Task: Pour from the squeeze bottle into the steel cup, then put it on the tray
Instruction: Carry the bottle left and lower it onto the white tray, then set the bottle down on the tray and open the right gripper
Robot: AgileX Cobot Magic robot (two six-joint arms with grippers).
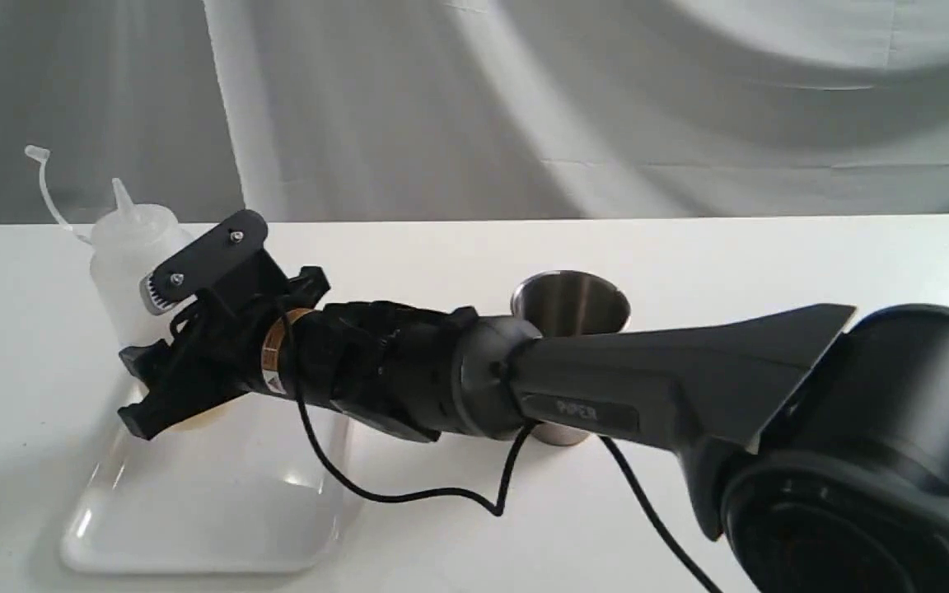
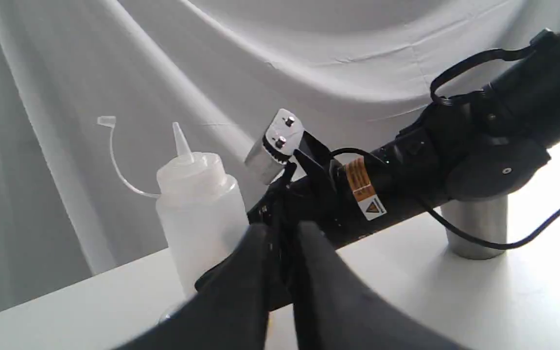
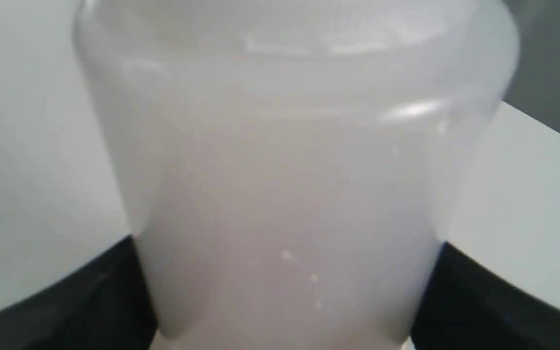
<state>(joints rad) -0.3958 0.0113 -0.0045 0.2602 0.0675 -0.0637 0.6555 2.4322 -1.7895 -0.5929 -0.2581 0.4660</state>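
I see the squeeze bottle (image 1: 133,263) upright at the far end of the tray (image 1: 194,527), with my right gripper (image 1: 133,391) clamped on its body. That arm half hides the steel cup (image 1: 571,301) on the worktop (image 1: 771,263). Only the left wrist view shows my left gripper (image 2: 282,272), closed and empty.
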